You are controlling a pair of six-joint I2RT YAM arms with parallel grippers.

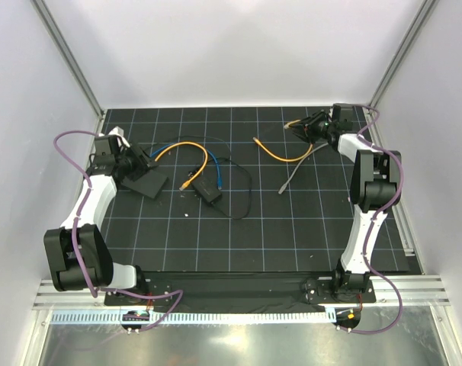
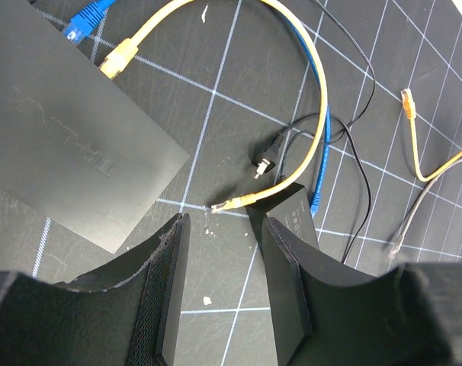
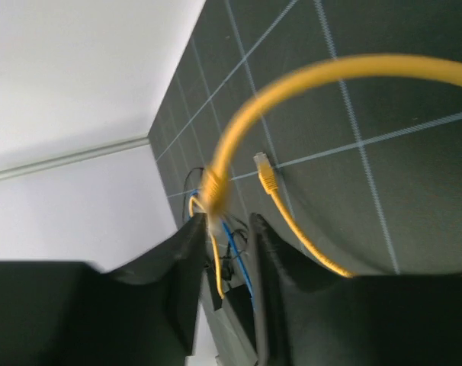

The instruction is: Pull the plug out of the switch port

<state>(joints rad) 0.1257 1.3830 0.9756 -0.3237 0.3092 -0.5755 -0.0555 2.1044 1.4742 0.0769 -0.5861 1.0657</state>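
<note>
The switch [image 1: 145,181] is a flat black box at the left of the mat, and it fills the upper left of the left wrist view [image 2: 63,145]. A blue plug [image 2: 85,21] and a yellow plug [image 2: 117,59] sit in its sockets. My left gripper [image 2: 223,255] is open and empty, just right of the switch, above bare mat. My right gripper [image 1: 309,128] is far back right, away from the switch. A blurred orange-yellow plug [image 3: 213,191] sits at its fingertips [image 3: 199,229]. The jaws stand a narrow gap apart; I cannot tell whether they grip it.
A small black brick [image 1: 206,188] with a thin black cord [image 1: 246,191] lies mid-mat, partly behind my left gripper's right finger [image 2: 288,282]. The orange cable's [image 1: 280,156] free end [image 3: 263,171] and a grey cable [image 1: 290,177] lie at right. White walls close the back and sides.
</note>
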